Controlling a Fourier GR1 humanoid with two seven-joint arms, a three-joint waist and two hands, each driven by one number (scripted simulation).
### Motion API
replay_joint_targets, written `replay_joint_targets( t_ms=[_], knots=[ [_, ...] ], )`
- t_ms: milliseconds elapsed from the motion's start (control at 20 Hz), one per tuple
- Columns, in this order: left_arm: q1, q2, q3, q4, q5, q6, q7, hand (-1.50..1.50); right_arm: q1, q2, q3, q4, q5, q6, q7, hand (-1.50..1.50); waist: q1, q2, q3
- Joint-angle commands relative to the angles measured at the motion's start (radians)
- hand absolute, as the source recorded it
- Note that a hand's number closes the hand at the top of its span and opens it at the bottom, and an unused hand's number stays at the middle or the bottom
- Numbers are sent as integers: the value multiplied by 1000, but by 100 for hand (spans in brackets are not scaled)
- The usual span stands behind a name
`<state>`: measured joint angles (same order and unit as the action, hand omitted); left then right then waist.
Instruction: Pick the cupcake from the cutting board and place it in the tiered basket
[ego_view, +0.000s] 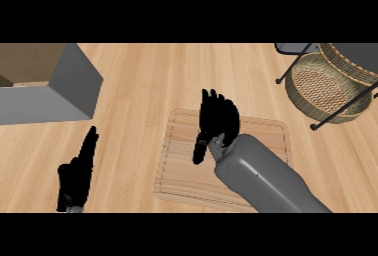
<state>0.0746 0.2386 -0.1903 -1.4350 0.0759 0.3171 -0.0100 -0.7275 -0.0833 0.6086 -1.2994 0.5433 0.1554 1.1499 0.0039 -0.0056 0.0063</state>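
Hovering over the cutting board (184, 170) with straight, open fingers (221, 107), the right hand (218, 122) likely hides the unseen cupcake, while the left hand (77, 172) rests open; the tiered basket (325, 87) waits far right.

Right robot hand (218, 117) open above the cutting board (184, 165).

Smooth grey forearms, each with black fingered hand (218, 120).
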Motion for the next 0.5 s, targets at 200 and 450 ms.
replay_joint_targets(
  t_ms=[200,450],
  knots=[
    [11,-67,-31,78,-27,14,-26,0,-19,39,-48,81,22,94,124,-150,-5,6,-7],
    [27,-25,-24,-16,-13,-19,60,0,30,79,-45,111,47,75,116,-150,-1,3,-6]
  ],
)
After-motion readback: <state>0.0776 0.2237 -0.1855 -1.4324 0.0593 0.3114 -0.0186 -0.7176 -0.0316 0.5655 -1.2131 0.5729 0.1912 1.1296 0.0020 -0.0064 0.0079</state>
